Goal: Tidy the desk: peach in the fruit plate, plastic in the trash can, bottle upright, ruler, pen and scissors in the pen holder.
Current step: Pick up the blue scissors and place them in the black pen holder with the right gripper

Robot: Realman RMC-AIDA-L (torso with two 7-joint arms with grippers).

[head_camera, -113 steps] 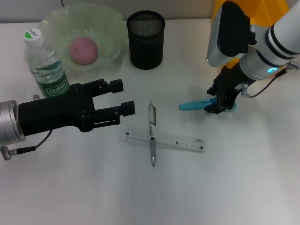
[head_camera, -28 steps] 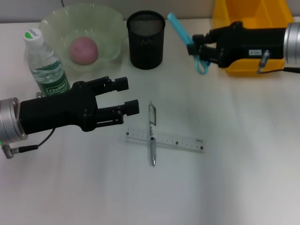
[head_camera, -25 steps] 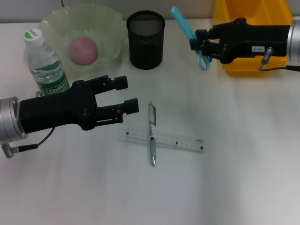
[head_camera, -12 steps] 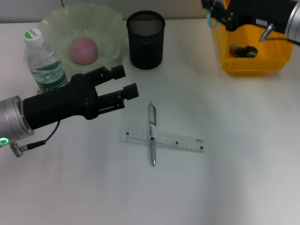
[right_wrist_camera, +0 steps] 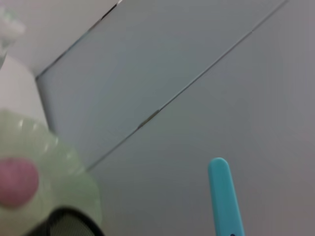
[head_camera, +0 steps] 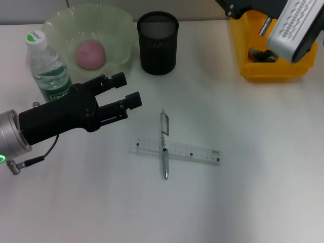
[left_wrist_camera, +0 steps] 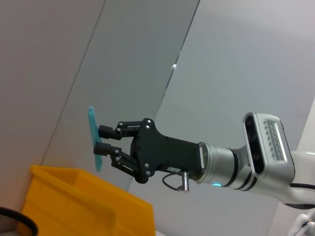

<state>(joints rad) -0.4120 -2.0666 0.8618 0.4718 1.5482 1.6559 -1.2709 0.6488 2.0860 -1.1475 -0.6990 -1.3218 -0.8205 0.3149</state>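
My right gripper (left_wrist_camera: 106,142) is shut on the blue scissors (left_wrist_camera: 93,132) and holds them high in the air, as the left wrist view shows. In the head view the right arm (head_camera: 296,23) shows at the top right. The scissors' blue tip (right_wrist_camera: 224,196) shows in the right wrist view. My left gripper (head_camera: 127,87) is open and empty, hovering left of the pen (head_camera: 164,147), which lies across the clear ruler (head_camera: 195,152). The black mesh pen holder (head_camera: 158,43) stands at the back. The peach (head_camera: 90,53) sits in the green fruit plate (head_camera: 61,20). The bottle (head_camera: 48,71) stands upright.
A yellow bin (head_camera: 273,73) stands at the back right with a dark item (head_camera: 260,54) inside. The fruit plate (right_wrist_camera: 54,157), peach (right_wrist_camera: 17,182) and pen holder rim (right_wrist_camera: 69,221) also show in the right wrist view.
My right arm has risen with the scissors, carrying them out of the top of the head view. My left gripper has shifted slightly back and to the left.
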